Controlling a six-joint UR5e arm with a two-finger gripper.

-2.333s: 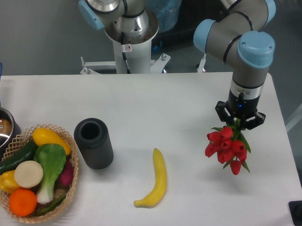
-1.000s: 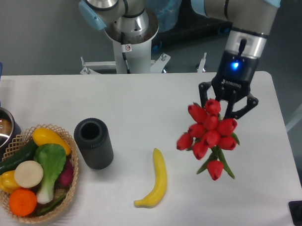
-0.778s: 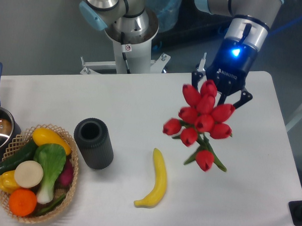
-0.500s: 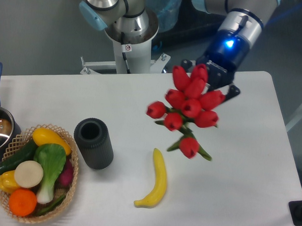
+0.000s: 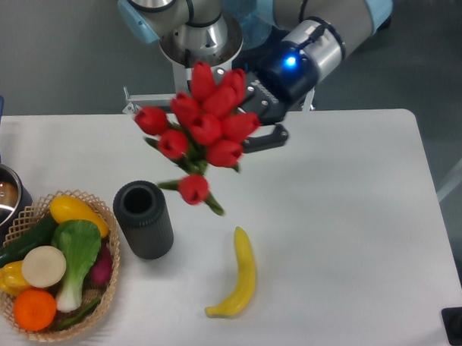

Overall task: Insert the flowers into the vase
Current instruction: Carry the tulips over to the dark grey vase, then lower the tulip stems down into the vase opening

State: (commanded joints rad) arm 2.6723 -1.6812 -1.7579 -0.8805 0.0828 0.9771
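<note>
Flowers (image 5: 200,130) airborne, swung left from table's right side within last second, now at 1 o'clock of vase (image 5: 143,218), nearly over it. Vase nearest, banana untouched. Gripper (image 5: 244,113) behind blooms, clenched on stems. Next: line up, lower stems.

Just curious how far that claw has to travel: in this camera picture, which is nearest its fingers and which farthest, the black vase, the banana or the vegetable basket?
1. Black vase, lower left of the gripper.
2. Banana, below it.
3. Vegetable basket, far left corner.
</note>
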